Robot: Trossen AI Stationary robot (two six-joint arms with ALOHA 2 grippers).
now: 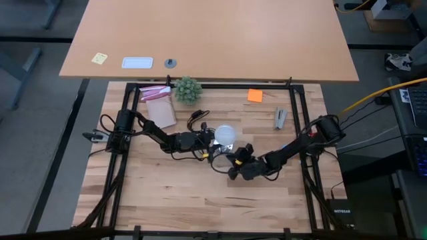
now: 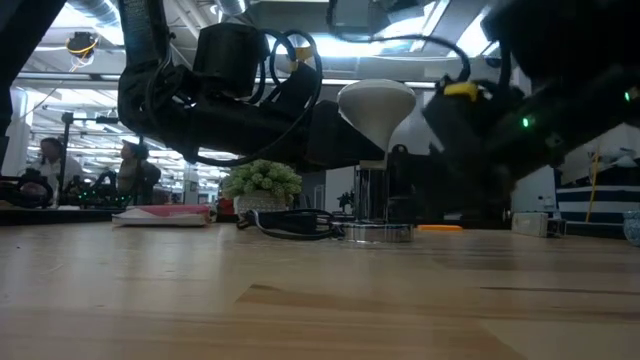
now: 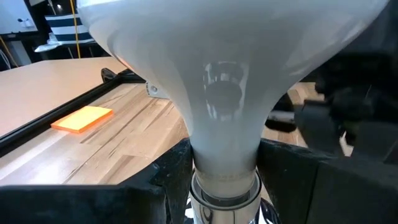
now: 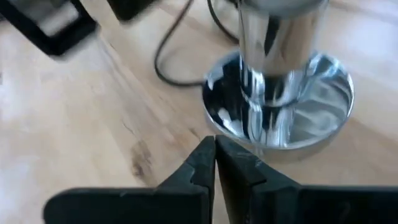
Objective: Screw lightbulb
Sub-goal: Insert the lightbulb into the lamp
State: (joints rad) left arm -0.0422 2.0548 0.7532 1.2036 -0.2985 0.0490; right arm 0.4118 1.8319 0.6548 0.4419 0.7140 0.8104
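The white lightbulb (image 1: 225,135) stands upright, dome up, its narrow neck in a chrome socket (image 2: 373,195). The socket rises from a round silvery base disc (image 4: 280,102) that lies flat on the wooden table. My left gripper (image 1: 212,141) reaches in level from the table's left, its fingers on either side of the bulb's neck. On the near right side, my right gripper (image 4: 214,149) is shut and slants down at the rim of the base disc. My left gripper pinches the lightbulb's narrow neck (image 3: 224,158), just above the socket's collar, between its two fingers (image 3: 168,180). It comes in level from the table's left. The bulb stands upright in the socket. My right gripper's shut tips stand at the base disc's rim (image 4: 217,134); I cannot tell whether they touch it.
A black cord (image 2: 290,225) runs from the socket across the table. A small green plant (image 1: 187,89) and a pinkish book (image 1: 159,107) are at the far left. An orange note (image 1: 255,95) and a grey object (image 1: 280,119) lie at the far right. Black frame rails (image 1: 297,107) border the table.
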